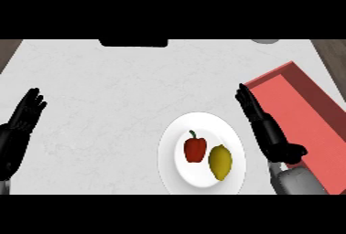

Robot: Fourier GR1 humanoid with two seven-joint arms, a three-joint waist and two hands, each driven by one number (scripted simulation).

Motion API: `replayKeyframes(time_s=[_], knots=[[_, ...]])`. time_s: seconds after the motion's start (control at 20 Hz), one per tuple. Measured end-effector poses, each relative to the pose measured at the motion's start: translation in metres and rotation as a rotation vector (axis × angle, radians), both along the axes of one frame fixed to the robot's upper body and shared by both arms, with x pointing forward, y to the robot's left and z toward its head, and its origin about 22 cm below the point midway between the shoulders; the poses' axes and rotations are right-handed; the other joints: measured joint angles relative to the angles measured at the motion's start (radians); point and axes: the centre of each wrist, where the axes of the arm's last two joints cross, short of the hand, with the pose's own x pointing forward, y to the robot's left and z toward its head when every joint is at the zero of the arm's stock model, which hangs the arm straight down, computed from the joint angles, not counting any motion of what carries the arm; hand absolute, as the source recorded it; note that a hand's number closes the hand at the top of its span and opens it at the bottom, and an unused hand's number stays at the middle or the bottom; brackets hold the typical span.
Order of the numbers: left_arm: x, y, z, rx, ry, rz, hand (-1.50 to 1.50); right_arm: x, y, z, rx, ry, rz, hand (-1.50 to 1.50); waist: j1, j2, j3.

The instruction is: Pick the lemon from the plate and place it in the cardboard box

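Two items lie on the white plate (177,171): the lemon (220,162), at the right of the plate's middle and toward its near edge, and a red bell pepper (195,148) just beside it on the left, the two touching or nearly so. The lemon lies on its side, long axis running roughly away from the robot, its pointed ends toward the far and near rims.

Judged from its look, the lemon is light, stiff under a grasp and not fragile, with a smooth rounded skin that may roll or slip on the plate if pushed from one side only. The best hold is likely across its widest middle, thumb on one flank and fingers on the other; the right flank is free, while the pepper crowds the left flank and may be nudged as fingers come down.

The right hand (259,119) stands just beside the plate's right rim, between the plate and the red box (312,119), fingers straight and pointing away from the robot, holding nothing and not touching the lemon. The box, red rather than cardboard brown, lies slantwise at the counter's right, near the plate. The left hand (25,112) rests at the view's left edge, fingers straight and up, well apart from the plate. All stands on the pale counter (108,91). The pick is not yet begun.
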Motion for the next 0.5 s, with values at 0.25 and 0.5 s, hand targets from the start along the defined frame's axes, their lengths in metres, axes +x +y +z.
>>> replayKeyframes(time_s=[0.25,0.5], knots=[[0.000,-0.005,-0.010,-0.102,0.014,0.086,0.00,-0.022,-0.039,-0.002,0.019,-0.047,-0.373,1.50,-0.061,-0.026,0.021],[-0.002,-0.014,-0.017,-0.220,0.032,0.155,0.00,-0.071,-0.104,-0.030,-0.196,0.006,-0.821,-1.50,-0.115,-0.031,0.020]])
